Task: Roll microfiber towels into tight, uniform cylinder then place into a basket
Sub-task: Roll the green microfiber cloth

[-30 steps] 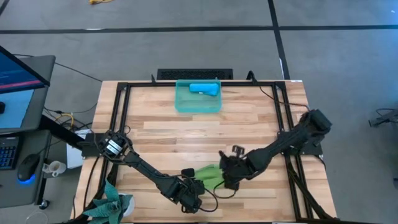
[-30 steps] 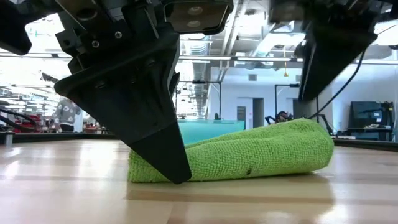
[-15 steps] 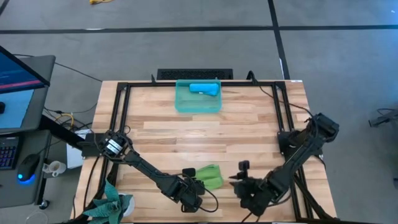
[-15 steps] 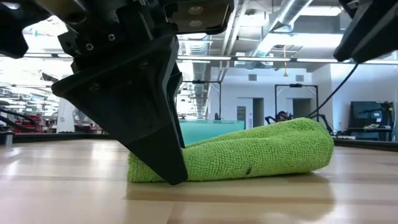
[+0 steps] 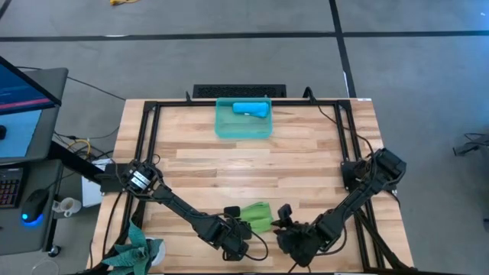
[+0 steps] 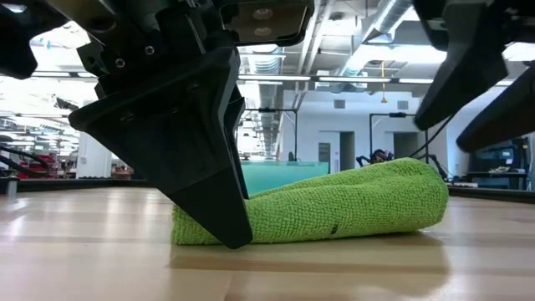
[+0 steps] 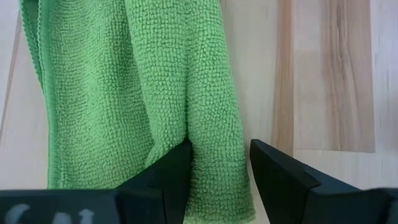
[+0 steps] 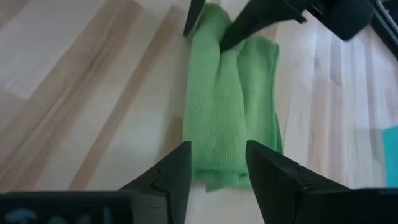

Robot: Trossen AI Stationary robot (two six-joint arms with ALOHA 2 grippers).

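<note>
The lime green towel (image 5: 257, 216) lies loosely rolled on the table near its front edge, also seen in the low view (image 6: 334, 205). My left gripper (image 5: 238, 229) is shut on the towel's left end (image 7: 217, 162). My right gripper (image 5: 284, 220) hangs open just off the towel's right end (image 8: 217, 168), its fingers above the cloth in the low view (image 6: 476, 84) and touching nothing. The sky-blue towel (image 5: 250, 109) lies rolled in the teal basket (image 5: 221, 126) at the table's far side. My left gripper pinches a thick rolled fold (image 7: 217, 140) at the green towel's left end between its two fingers. The fingers (image 6: 213, 201) slant down from the near left and point along the roll. The towel lies full length on the table, slack.
A black frame rail (image 5: 149, 137) runs round the table top. A teal-green plant-like thing (image 5: 137, 248) sits at the near left corner. A desk with a monitor (image 5: 23, 92) stands left of the table. Bare wood lies between the green towel and the basket.
My right gripper has drawn off from above the towel's right end toward the near right corner, rolled about its wrist, and then come partway back toward that end. The green towel has stayed as it was.
</note>
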